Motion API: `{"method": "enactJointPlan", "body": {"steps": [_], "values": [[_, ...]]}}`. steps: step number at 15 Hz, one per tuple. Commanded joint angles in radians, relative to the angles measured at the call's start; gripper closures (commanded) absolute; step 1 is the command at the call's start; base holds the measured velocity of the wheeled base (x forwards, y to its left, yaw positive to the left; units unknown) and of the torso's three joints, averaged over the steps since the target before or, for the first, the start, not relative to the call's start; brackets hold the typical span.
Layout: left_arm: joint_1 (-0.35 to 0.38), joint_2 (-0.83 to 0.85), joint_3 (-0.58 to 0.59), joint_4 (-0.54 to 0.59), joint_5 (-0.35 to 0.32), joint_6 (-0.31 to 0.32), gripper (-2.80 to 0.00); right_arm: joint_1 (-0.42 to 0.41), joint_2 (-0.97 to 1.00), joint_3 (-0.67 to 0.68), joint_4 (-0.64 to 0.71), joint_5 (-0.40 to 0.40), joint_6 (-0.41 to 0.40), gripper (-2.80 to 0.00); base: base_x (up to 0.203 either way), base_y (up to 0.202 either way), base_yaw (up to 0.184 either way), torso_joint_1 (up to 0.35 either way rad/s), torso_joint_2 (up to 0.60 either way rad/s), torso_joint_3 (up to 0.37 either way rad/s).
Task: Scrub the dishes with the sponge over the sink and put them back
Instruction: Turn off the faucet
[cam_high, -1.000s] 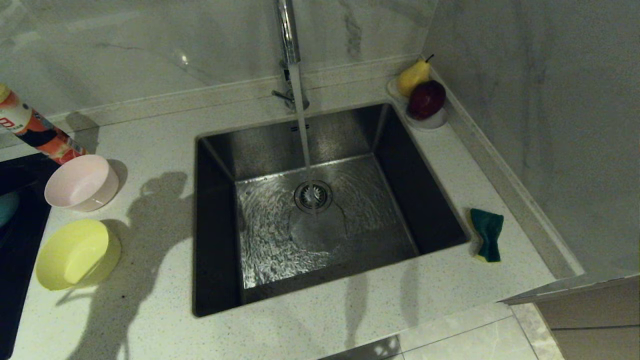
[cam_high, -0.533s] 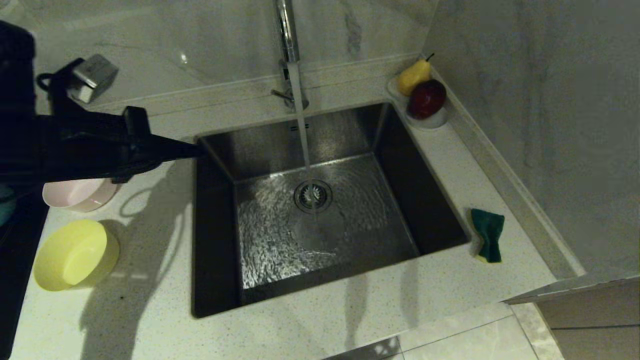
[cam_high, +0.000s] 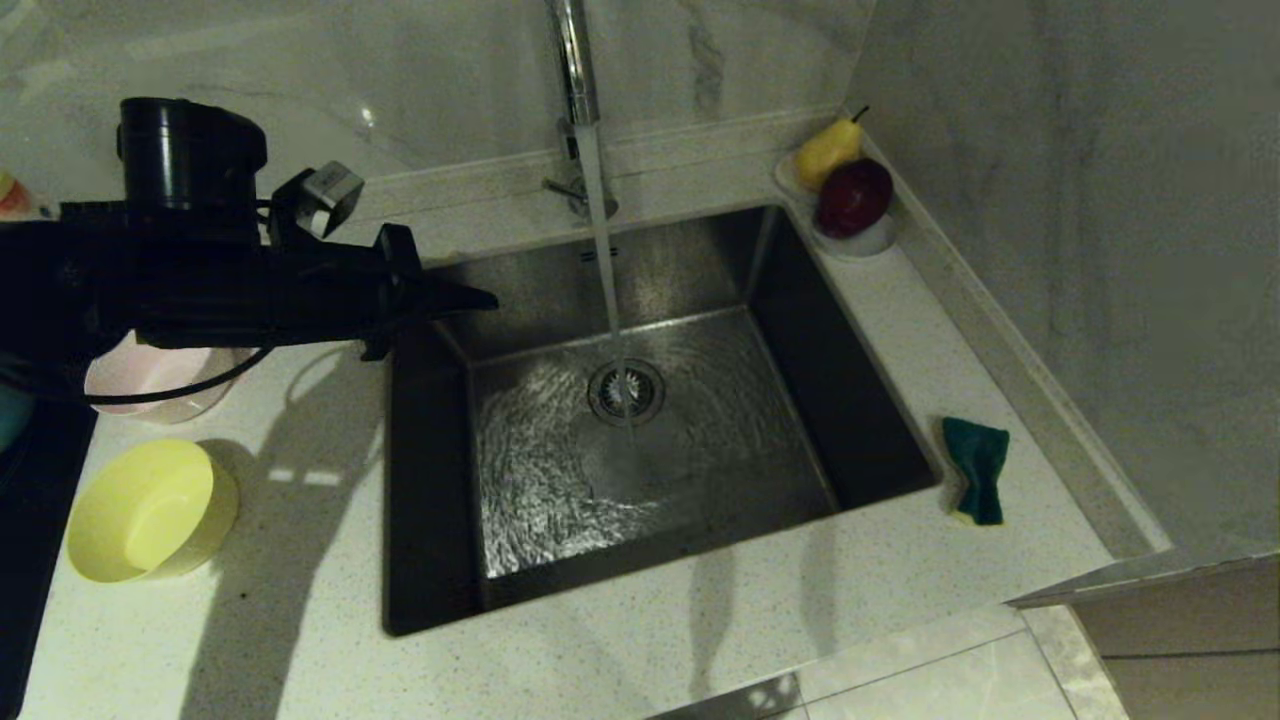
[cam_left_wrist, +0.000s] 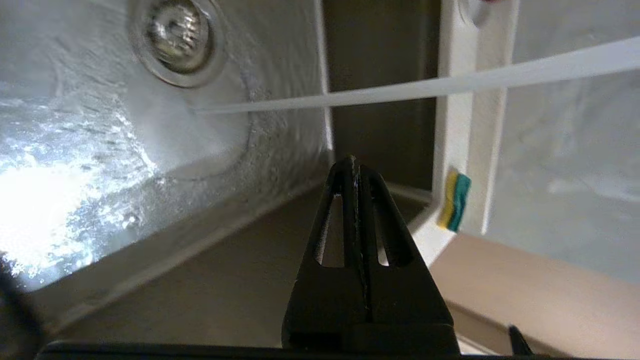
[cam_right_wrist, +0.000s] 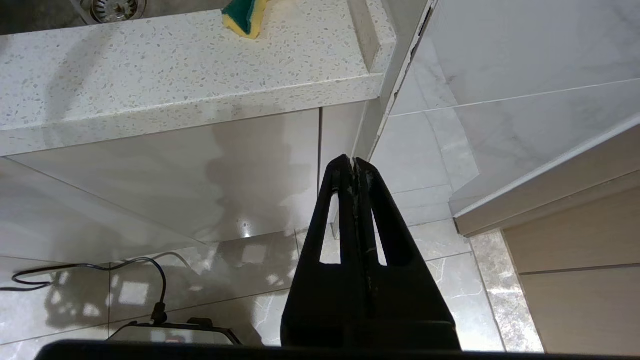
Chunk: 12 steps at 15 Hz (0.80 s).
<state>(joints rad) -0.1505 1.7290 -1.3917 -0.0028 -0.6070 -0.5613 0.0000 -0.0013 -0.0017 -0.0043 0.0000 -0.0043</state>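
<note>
The steel sink (cam_high: 860, 420) lies in the middle of the counter, with water running onto its drain (cam_high: 627, 392). My left gripper (cam_high: 488, 298) is shut and empty. It points right, high over the sink's back left corner. The left wrist view looks past that shut gripper (cam_left_wrist: 353, 162) at the wet basin (cam_left_wrist: 150, 130) and the sponge (cam_left_wrist: 454, 201). The green and yellow sponge (cam_high: 975, 468) rests on the counter right of the sink. Left of the sink, a pink bowl (cam_high: 150, 385) shows partly under my left arm, and a yellow bowl (cam_high: 150, 510) sits nearer. My right gripper (cam_right_wrist: 354, 162) hangs shut below the counter edge.
A faucet (cam_high: 575, 60) stands behind the sink, its stream falling straight down. A white dish holding a pear and a dark red apple (cam_high: 852, 198) sits at the back right corner. A black hob (cam_high: 30, 560) borders the counter on the left, and a wall closes the right side.
My left arm has come in from the left and stretched rightward over the sink's back left corner. It now covers the bottle and part of the pink bowl.
</note>
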Motion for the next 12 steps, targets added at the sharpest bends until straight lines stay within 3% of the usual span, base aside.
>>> {"method": "enactJointPlan", "body": {"steps": [1,7,12], "values": [[-0.027,0.029,-0.016,-0.002,-0.004,-0.018,0.00,0.000,0.001,0.000,0.000,0.000,0.000,0.00,0.000,0.000,0.000,0.000,0.00,0.000],[-0.056,0.075,-0.073,-0.017,0.002,-0.071,0.00,0.000,0.001,0.000,0.000,0.000,0.000,0.00,0.000,0.000,0.000,0.000,0.00,0.000],[-0.055,0.128,-0.058,-0.293,0.066,-0.270,0.00,0.000,0.001,0.000,0.000,0.000,0.000,0.00,0.000,0.000,0.000,0.000,0.00,0.000]]}}
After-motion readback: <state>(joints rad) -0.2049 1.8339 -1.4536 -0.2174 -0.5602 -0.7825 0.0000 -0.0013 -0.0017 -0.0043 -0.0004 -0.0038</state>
